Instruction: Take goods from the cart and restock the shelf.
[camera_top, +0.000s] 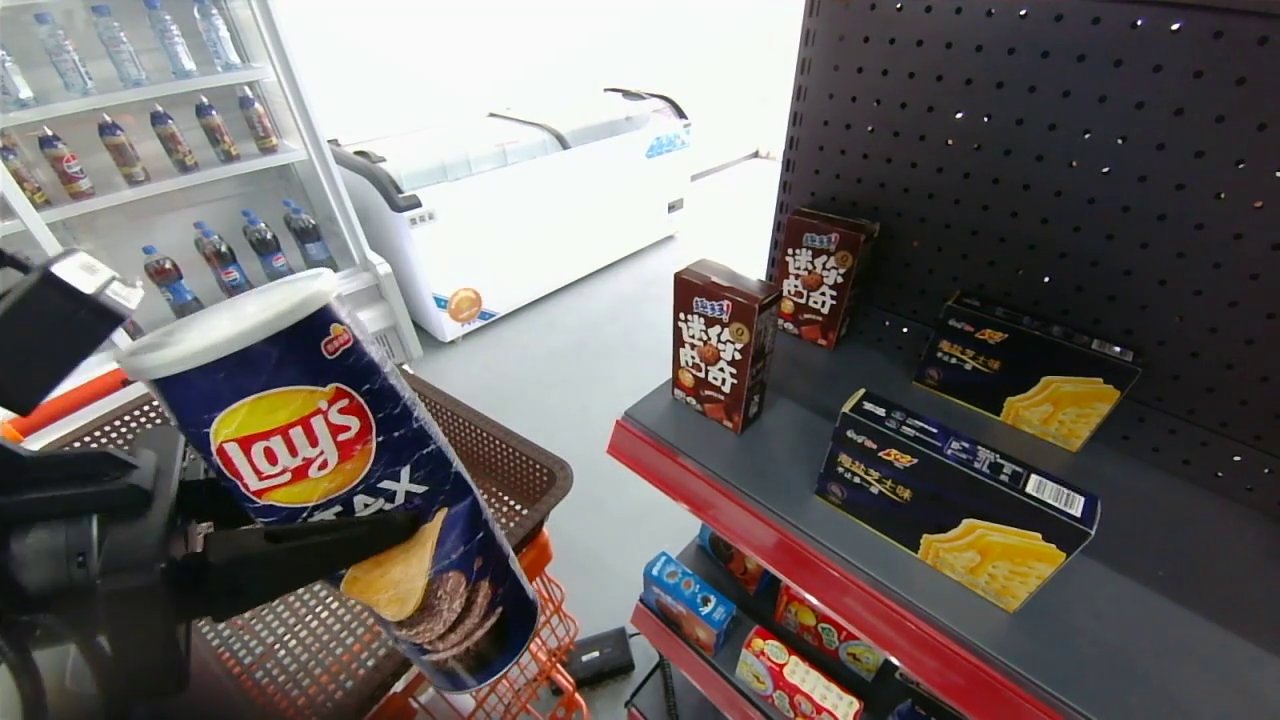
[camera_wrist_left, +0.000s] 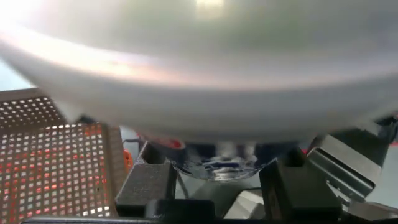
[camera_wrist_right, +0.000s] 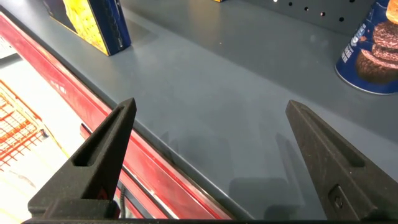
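Left fingers (camera_top: 300, 555) are clamped shut around the middle of a tall can of potato chips (camera_top: 330, 440), which is held tilted above the brown cart basket (camera_top: 500, 470) with its white lid (camera_wrist_left: 199, 74) uppermost. Right fingers (camera_wrist_right: 106, 155) stand spread wide with nothing between them, over the bare grey shelf (camera_top: 800, 460) just inside its red front edge. One can is in hand. The shelf carries two upright brown cookie boxes (camera_top: 722, 345) and two dark blue cracker boxes (camera_top: 955, 495) set lengthwise, all well apart from the can. The can is dark blue with a red-and-yellow emblem, and pictured chips and dark cookies near its base, under a glossy wrap
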